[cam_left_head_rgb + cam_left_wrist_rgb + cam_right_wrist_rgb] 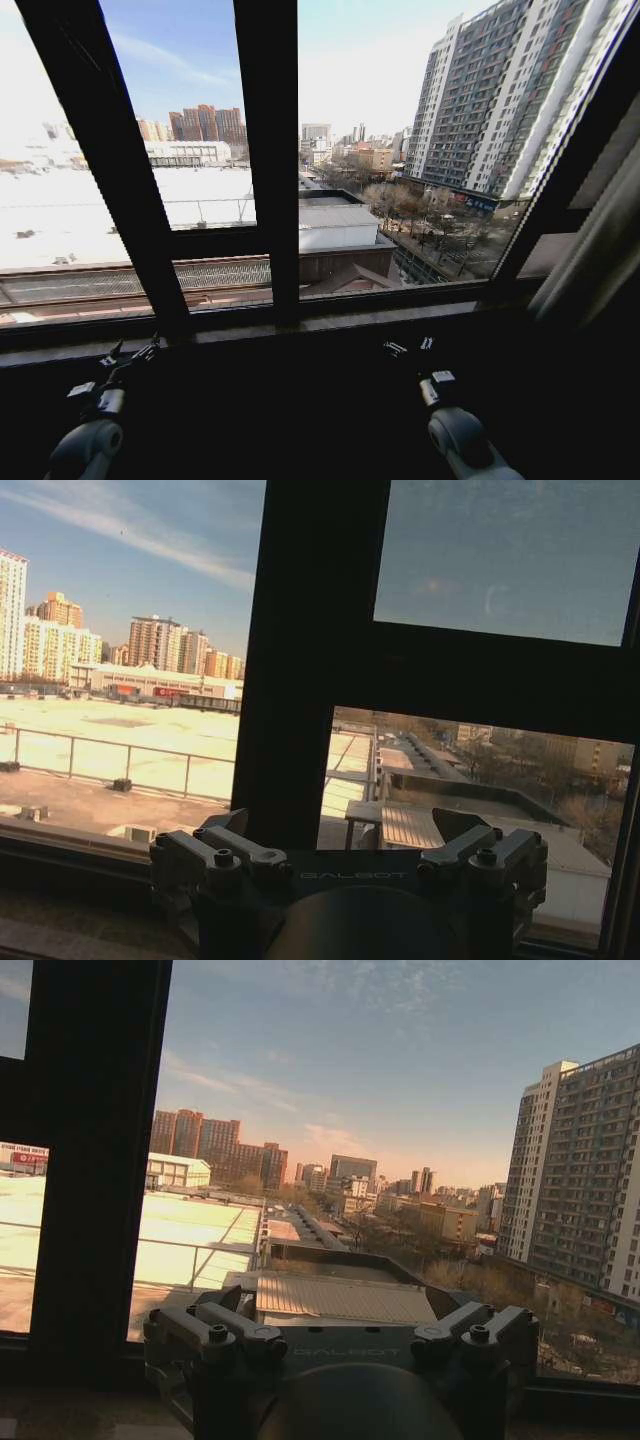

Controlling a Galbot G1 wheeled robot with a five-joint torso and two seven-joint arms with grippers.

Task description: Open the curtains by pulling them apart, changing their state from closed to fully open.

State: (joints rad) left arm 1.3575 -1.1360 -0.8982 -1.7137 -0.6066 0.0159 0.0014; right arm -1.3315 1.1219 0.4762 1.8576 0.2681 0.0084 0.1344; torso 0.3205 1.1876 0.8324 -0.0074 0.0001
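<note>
Curtains (pixel 590 255) show as a pale, pleated fold of fabric bunched at the right edge of the window, beside the slanting dark frame, leaving the glass uncovered. Across the middle stands the window frame (pixel 268 160), dark, with a thick upright post and a crossbar, and through the panes lie a snowy flat roof, low buildings and a tall apartment block (pixel 500 95) on the right. Below runs the window sill (pixel 340 322), a narrow ledge in shadow. Low at the left, the left end effector (pixel 135 352) is held in front of the sill, fingers spread wide and holding nothing. Low at the right, the right end effector (pixel 408 346) sits likewise, fingers spread wide and empty.
</note>
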